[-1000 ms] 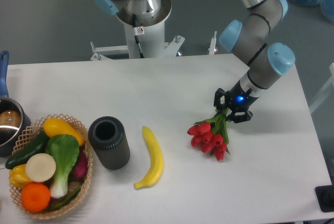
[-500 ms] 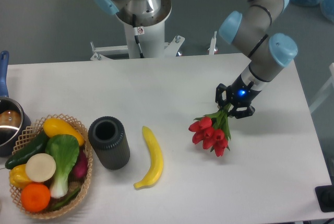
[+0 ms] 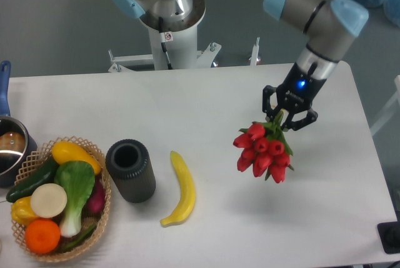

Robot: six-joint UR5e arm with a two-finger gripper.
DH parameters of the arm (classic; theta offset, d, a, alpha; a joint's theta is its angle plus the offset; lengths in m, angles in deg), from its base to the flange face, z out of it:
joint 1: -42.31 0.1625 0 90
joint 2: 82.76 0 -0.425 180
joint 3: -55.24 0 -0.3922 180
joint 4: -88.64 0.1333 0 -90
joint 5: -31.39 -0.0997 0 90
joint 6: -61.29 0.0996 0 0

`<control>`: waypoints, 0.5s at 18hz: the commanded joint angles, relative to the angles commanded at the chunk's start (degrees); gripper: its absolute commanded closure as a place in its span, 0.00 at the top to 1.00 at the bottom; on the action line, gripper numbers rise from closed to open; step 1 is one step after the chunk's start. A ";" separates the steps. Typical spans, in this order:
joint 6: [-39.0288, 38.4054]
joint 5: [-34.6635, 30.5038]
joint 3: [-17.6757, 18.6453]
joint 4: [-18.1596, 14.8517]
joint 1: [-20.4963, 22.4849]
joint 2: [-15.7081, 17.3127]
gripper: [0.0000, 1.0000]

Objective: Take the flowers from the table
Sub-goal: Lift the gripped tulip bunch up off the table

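I have the gripper [image 3: 289, 117] at the right of the frame, its fingers clamped on the stems of the flowers [image 3: 264, 152], which hang heads-down and appear clear of the desk [image 3: 206, 99]. My worry is the hold: it is only on thin stems, so the bunch could swing or slip out. At lower left, the wicker basket [image 3: 100, 200] holds vegetables and fruit. The black cylinder [image 3: 130, 170] stands open; I can't see inside. A banana [image 3: 180, 188] lies beside it.

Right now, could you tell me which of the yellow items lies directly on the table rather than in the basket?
The banana: it lies bare on the table, right of the black cylinder.
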 joint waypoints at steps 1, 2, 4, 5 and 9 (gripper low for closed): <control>-0.79 2.63 0.00 0.09 -0.09 0.27 0.33; -1.75 4.83 0.00 0.35 -0.35 0.53 0.33; -3.77 9.32 -0.87 0.53 -0.53 1.58 0.33; -4.65 11.17 -1.14 0.53 -0.70 2.20 0.33; -5.72 18.90 -1.41 0.62 -2.46 2.73 0.33</control>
